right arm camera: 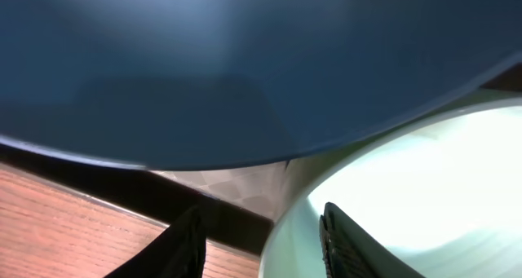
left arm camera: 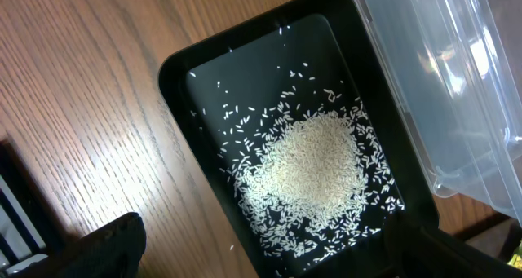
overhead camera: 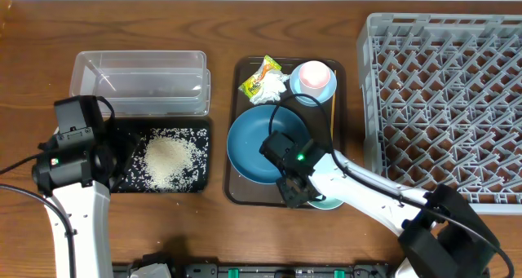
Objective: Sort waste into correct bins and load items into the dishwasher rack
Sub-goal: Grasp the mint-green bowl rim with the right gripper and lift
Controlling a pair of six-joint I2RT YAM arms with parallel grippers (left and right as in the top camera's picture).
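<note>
Rice grains (overhead camera: 170,160) lie heaped in the shallow black tray (overhead camera: 204,125) on the tabletop (overhead camera: 33,33), a few scattered round the pile. The clear plastic tub (overhead camera: 139,78) stands right beside that tray, on its far side. The left pincer (left arm camera: 269,249) hangs over the rice with its jaws spread wide and nothing between them.

The dark brown serving tray (overhead camera: 232,107) sits between the black tray and the grey dishwasher rack (overhead camera: 367,82). On it rests the large dark blue dish (overhead camera: 257,143). At the far end are the yellow-green snack wrapper (overhead camera: 261,78) and the white tissue (overhead camera: 279,86), touching each other, and a pink cup (overhead camera: 312,76) sitting in a pale mint bowl (overhead camera: 328,90). A thin wooden stick (overhead camera: 333,119) lies along the tray's right side.

The right pincer (right arm camera: 261,229) is low at the tray's near right corner, astride the rim of the second mint bowl (right arm camera: 424,172). One finger is inside the bowl and one outside. The jaws are apart, and a gap shows between the outer finger and the rim. The blue dish's edge overhangs that bowl in the wrist view.
</note>
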